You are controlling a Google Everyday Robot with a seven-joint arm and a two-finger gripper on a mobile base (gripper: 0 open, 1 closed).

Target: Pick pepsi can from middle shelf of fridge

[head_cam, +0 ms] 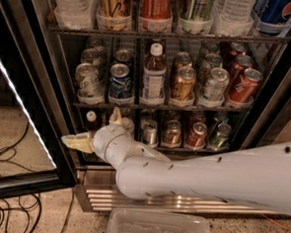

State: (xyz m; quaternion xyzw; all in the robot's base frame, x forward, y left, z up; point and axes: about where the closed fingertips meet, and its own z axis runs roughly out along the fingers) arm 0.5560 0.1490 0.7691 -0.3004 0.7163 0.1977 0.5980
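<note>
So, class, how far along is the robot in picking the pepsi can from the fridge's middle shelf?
Done: the fridge stands open. In hand: the gripper, open and empty, hovers below the middle shelf, left of centre. Left: rise to the pepsi can, grasp it, lift it out.

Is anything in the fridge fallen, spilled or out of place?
Nothing stands out. The pepsi can and its neighbours stand upright on the middle shelf. The open gripper hangs lower, in front of the bottom shelf.
</note>
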